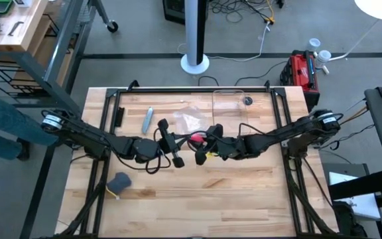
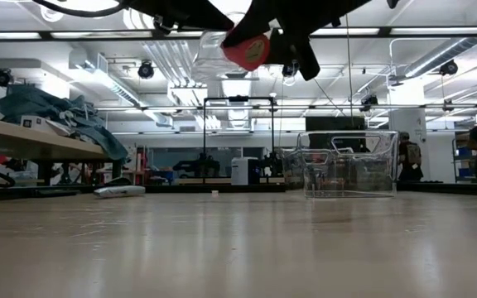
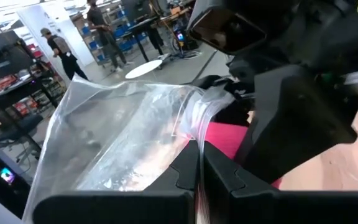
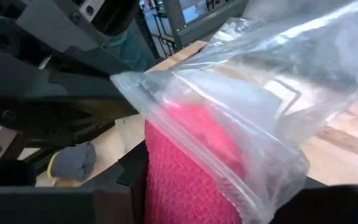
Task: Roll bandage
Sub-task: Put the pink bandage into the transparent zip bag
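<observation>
Wood-plank table (image 1: 197, 192) w/ black frame rails, workshop behind it; both arms meet over the middle, lifted well off the surface.

Step in hand, as I read it: rolling looks done, you're now bagging. The bandage (image 4: 188, 168) is a compact pink roll w/ a coarse knit weave, soft and squashable. Your right gripper (image 4: 191, 186) holds it btwn its fingers, jaws part-way apart and clamped on the roll. In the low view the bandage (image 2: 247, 51) hangs high above the table, right against the bag.

Your left gripper (image 3: 199, 180) is closed tight, pinching an edge of the plastic bag (image 3: 123, 143). Bag is thin, clear, crinkly film, floppy, w/ a seam strip along the mouth; in the right wrist view film drapes over the top of the roll. Can't tell if the roll is actually past the mouth or just pressed against the outside.

Next move prob needs: keep the bag edge taut so the mouth stays wide, push the roll straight in, and don't let go till it's well inside. Risk: film slips or folds shut, or the roll loosens when released.

Elsewhere on the table: clear plastic bin (image 1: 229, 103) at the far edge, grey-blue lump (image 1: 119, 181) near the left arm, small silver tube (image 1: 148, 119) far left. All well apart from the action.
</observation>
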{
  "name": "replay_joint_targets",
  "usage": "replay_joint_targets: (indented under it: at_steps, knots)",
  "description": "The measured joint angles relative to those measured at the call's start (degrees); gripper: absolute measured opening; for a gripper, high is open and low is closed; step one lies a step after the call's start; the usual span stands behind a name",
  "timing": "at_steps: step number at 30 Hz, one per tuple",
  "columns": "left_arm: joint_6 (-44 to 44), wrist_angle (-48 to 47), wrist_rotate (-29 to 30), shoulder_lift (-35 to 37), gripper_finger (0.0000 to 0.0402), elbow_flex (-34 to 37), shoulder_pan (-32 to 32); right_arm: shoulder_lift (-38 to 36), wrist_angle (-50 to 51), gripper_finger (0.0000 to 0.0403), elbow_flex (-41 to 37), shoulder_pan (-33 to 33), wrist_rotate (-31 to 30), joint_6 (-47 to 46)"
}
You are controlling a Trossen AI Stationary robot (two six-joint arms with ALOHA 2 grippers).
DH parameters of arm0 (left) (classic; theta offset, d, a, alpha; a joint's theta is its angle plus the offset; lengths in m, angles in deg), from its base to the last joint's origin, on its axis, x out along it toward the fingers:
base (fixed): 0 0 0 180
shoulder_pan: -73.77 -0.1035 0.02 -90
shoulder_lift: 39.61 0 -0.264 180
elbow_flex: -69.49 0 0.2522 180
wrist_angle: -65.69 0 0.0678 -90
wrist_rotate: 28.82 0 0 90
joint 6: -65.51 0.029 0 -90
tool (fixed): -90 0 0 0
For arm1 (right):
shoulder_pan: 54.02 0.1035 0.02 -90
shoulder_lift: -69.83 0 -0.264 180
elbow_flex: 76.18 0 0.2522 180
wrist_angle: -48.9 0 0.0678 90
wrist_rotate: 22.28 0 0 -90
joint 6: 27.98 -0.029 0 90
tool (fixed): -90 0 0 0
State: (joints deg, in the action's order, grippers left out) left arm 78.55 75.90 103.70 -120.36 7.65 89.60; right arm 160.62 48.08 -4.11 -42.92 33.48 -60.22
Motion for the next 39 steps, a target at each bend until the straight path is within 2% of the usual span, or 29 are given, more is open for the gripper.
replay_joint_targets:
  at_steps: [6,10,16,20,24,28,31,39]
  knots:
    - [1.35,1.26,-2.12,0.07,0.0,0.0,-0.11,-0.18,-0.59,0.0159,-0.07,-0.99,0.51,-0.49]
    - [1.49,3.64,-4.6,0.07,0.0,0.0,-0.04,0.09,-0.99,0.0159,-0.05,-2.98,6.28,-2.71]
    - [1.3,2.99,-4.53,0.07,0.0,0.0,-0.09,-0.25,-3.17,0.0158,-0.07,-3.99,8.06,-2.16]
    - [1.01,2.53,-3.1,0.35,0.0,-0.26,-0.13,-1.23,-5.51,0.0157,-0.14,-4.62,11.6,-1.12]
    - [0.16,2.41,-2.74,0.26,0.0,-0.22,-0.21,-1.72,-4.58,0.0157,-0.14,-4.66,8.07,-1.08]
    - [-0.02,2.15,-0.84,0.28,0.0,-0.2,-0.15,-1.73,-5.89,0.0157,-0.16,-5.3,14.02,0.11]
    - [-0.04,1.42,0.37,0.26,0.0,-0.2,-0.15,-1.73,-6.12,0.0157,-0.16,-5.32,13.86,1.02]
    - [-0.05,1.01,-1.76,0.33,0.0,-0.28,-0.37,-3.41,-7.04,0.0157,-0.2,-5.47,11.15,-2.24]
